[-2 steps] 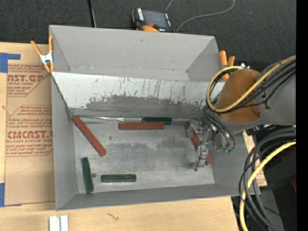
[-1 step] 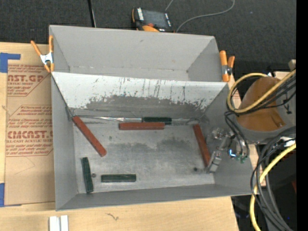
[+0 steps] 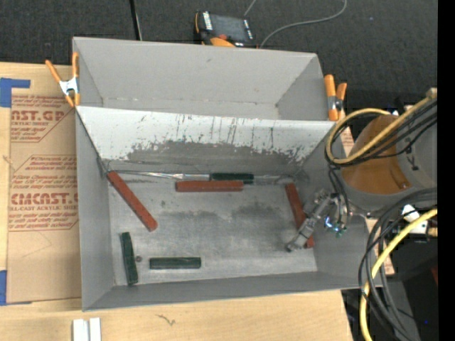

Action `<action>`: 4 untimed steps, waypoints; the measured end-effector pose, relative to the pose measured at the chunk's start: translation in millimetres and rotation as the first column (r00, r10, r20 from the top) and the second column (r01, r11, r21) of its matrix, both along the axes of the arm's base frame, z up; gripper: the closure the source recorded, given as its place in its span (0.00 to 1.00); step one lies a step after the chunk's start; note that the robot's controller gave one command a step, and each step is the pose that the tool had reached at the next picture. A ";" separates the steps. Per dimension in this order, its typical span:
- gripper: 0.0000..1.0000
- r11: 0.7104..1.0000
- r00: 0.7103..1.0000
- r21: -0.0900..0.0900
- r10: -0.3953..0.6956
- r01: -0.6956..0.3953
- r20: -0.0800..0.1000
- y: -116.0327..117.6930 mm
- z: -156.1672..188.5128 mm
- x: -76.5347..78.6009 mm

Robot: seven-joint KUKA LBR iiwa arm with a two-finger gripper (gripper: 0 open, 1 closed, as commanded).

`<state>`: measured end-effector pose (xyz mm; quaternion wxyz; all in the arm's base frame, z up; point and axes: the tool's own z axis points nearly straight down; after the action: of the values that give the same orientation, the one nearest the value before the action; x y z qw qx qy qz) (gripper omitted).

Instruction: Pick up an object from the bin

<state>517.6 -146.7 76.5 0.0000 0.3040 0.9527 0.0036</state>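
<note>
At the near side of the grey metal bin, a dark green flat bar lay at 7 o'clock. A second dark green bar lay at 8 o'clock.

The jaws were down near the floor at 4 o'clock, at the near end of a red-brown flat bar. That bar lay along the right wall at 3 o'clock. Whether the jaws were open or closed, or held the bar, could not be determined.

Probable faults:
- A jaw could strike the sloping wall, because the bar lay close to it.
- A grip at the end could let the bar pivot and slip out on lifting.

The bar appeared slim, straight and rigid.

Farther off were a slanted red-brown bar at 9 o'clock and a far red-brown bar at 12 o'clock.
</note>
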 end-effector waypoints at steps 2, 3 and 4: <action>0.00 0.824 0.824 -0.011 0.567 -0.567 0.006 68.0 94.0 32.5; 0.00 0.835 0.835 -0.013 0.551 -0.551 0.001 17.3 111.7 50.2; 0.00 0.598 0.598 -0.007 0.802 -0.802 -0.001 38.4 68.3 76.1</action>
<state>593.7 -108.3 144.8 0.0005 -0.1554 0.9879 0.0007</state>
